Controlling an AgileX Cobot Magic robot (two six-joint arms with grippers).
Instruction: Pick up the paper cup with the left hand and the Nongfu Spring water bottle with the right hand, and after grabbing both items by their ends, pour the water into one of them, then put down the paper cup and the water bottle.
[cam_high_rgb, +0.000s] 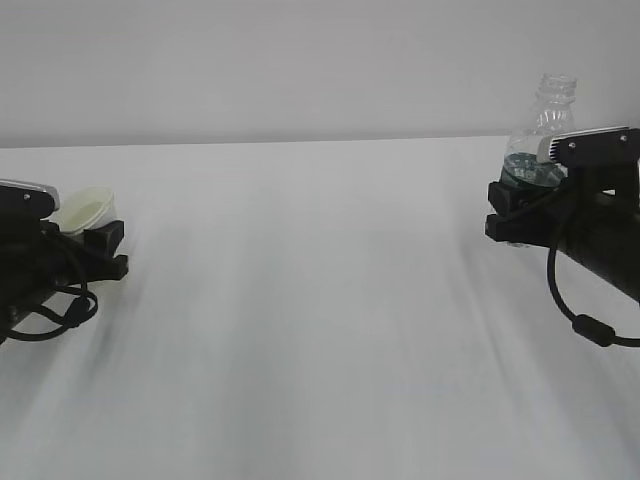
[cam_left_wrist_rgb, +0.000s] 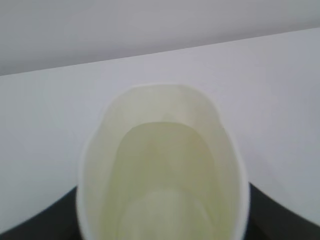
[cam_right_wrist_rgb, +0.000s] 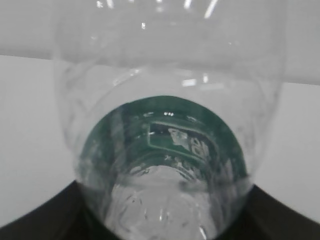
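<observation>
At the far left, the off-white paper cup sits tilted between the black fingers of my left gripper, which is shut on it. In the left wrist view the cup fills the frame, its rim squeezed to an oval, with dark fingers at both lower corners. At the far right, my right gripper is shut on the Nongfu Spring water bottle around its dark green label, neck up and capless. The right wrist view looks at the bottle's side from close up. I cannot tell water from the clear plastic.
A white table stretches between the two arms, meeting a pale wall at the back. A black cable loops below the right arm, and another cable hangs under the left arm.
</observation>
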